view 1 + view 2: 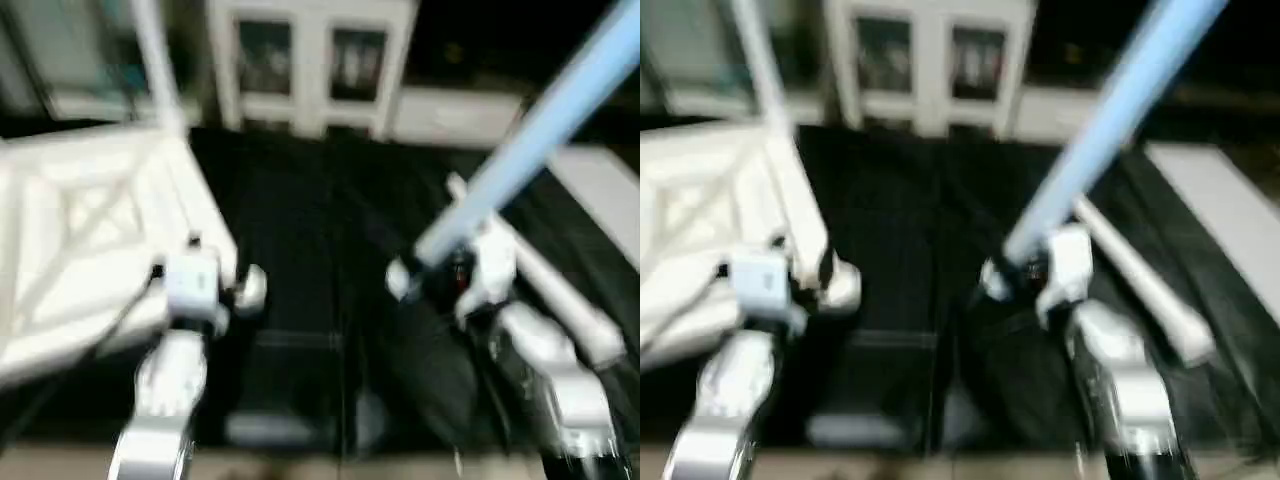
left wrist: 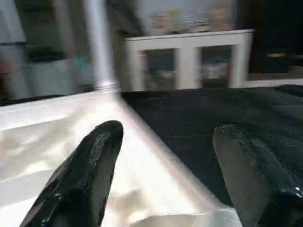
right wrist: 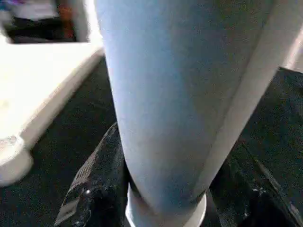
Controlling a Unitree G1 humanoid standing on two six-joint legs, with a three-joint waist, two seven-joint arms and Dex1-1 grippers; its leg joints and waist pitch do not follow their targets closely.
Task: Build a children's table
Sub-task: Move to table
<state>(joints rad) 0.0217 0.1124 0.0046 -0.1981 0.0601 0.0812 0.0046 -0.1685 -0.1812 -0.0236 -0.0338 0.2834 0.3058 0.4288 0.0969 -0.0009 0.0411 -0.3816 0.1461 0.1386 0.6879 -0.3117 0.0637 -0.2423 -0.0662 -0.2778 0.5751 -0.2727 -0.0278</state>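
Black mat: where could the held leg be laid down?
The bare strip of black mat between the tabletop and the right gripper is free. It is crowded to the right, where a spare leg lies.

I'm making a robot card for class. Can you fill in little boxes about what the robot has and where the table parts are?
Right gripper: fingers closed on a tube leg, tilted upward
Left gripper: fingers open, at the tabletop edge
Tabletop: ribbed side up, one leg standing in its far corner
Spare leg: lying on the black mat
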